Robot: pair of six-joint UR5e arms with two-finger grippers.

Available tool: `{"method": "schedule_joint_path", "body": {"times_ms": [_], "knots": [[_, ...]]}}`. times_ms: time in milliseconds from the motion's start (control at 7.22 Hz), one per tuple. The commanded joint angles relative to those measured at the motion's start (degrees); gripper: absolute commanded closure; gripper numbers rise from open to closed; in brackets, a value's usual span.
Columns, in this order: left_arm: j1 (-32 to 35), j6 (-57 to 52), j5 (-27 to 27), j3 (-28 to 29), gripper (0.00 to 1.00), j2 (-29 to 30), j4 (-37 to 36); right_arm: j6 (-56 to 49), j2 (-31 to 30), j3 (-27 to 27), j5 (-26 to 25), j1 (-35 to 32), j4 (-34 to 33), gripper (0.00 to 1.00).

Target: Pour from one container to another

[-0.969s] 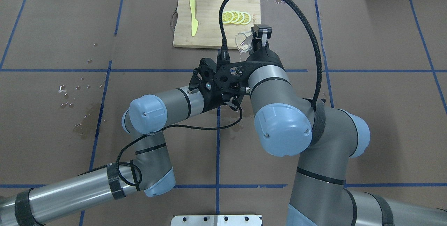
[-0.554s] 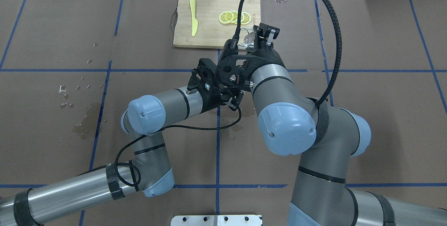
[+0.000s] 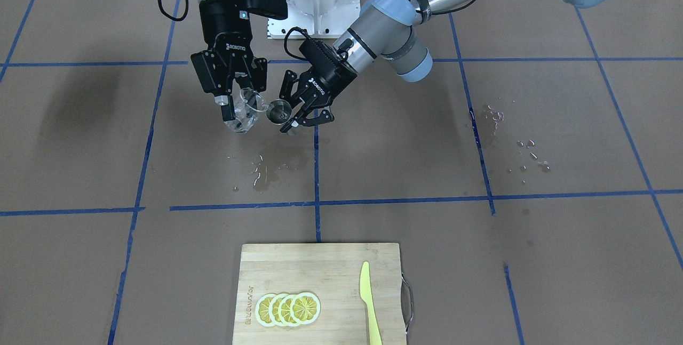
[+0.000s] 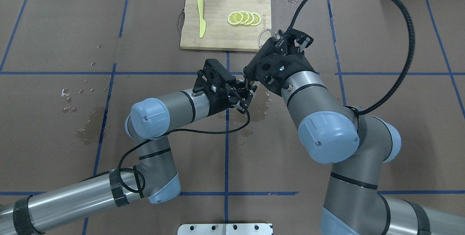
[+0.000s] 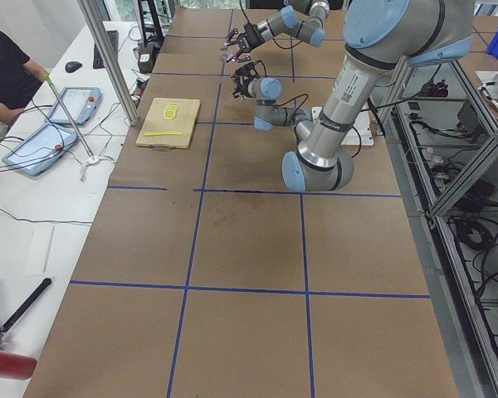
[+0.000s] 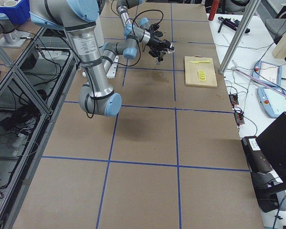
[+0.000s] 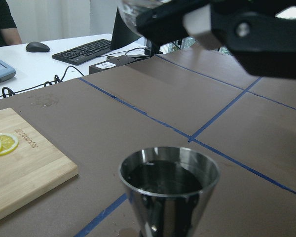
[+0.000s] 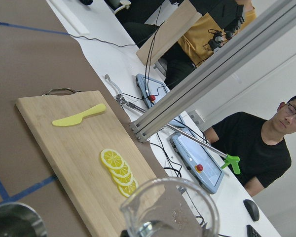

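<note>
My right gripper [image 3: 241, 110] is shut on a clear glass beaker [image 3: 244, 119], held in the air and tilted with its mouth toward a small metal cup [image 3: 276, 112]. My left gripper [image 3: 286, 121] is shut on that cup, right beside the beaker. The cup [image 7: 168, 183] holds dark liquid in the left wrist view, and the right gripper's fingers [image 7: 246, 29] and the beaker [image 7: 138, 7] hang above it. No stream shows between them. In the right wrist view the beaker's rim [image 8: 170, 210] is near, with the cup [image 8: 12, 222] lower left. From overhead the beaker [image 4: 264, 34] peeks out beside the right gripper [image 4: 287, 40].
A bamboo cutting board [image 3: 331, 265] with lemon slices [image 3: 288, 309] and a yellow knife [image 3: 368, 302] lies at the far side. Wet patches [image 3: 267, 166] sit below the grippers, with more droplets [image 3: 512, 142] to the robot's left. People [image 8: 256, 143] sit beyond the table's edge.
My right arm has swung to the right and its wrist has turned, carrying the beaker back from its steeper tilt over the cup. The left arm has barely shifted.
</note>
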State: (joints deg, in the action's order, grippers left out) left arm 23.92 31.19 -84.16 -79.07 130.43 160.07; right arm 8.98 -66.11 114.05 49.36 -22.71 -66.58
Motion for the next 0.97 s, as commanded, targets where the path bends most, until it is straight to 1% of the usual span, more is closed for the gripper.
{"method": "schedule_joint_path", "body": {"times_ms": [0, 138, 277, 415, 554, 692, 830], "knots": [[-0.10, 3.24, 5.81, -0.47, 1.00, -2.09, 0.15, 10.29, -7.33, 2.39, 0.21, -0.06, 5.75, 1.00], [-0.02, 3.27, 6.64, -1.95, 1.00, -3.94, 0.07, 19.49, -10.50, 2.49, 0.21, -0.06, 9.41, 1.00], [0.24, 3.27, 8.30, -4.41, 1.00, -6.22, -0.54, 22.97, -13.49, 2.58, 0.21, -0.06, 12.14, 1.00], [0.59, 3.53, 13.10, -5.21, 1.00, -7.72, -0.90, 31.80, -15.70, 2.32, 0.12, 0.12, 12.17, 1.00], [1.29, 3.62, 15.15, -5.66, 1.00, -9.91, -0.90, 37.37, -17.89, 2.06, 0.21, 0.12, 12.17, 1.00], [1.48, 3.62, 18.13, -8.18, 1.00, -13.33, -0.90, 40.99, -21.48, 2.14, 1.69, 0.12, 12.09, 1.00], [1.91, 3.62, 21.38, -9.08, 1.00, -16.93, -0.99, 43.55, -24.65, 2.05, 3.27, 0.03, 12.00, 1.00]]}}
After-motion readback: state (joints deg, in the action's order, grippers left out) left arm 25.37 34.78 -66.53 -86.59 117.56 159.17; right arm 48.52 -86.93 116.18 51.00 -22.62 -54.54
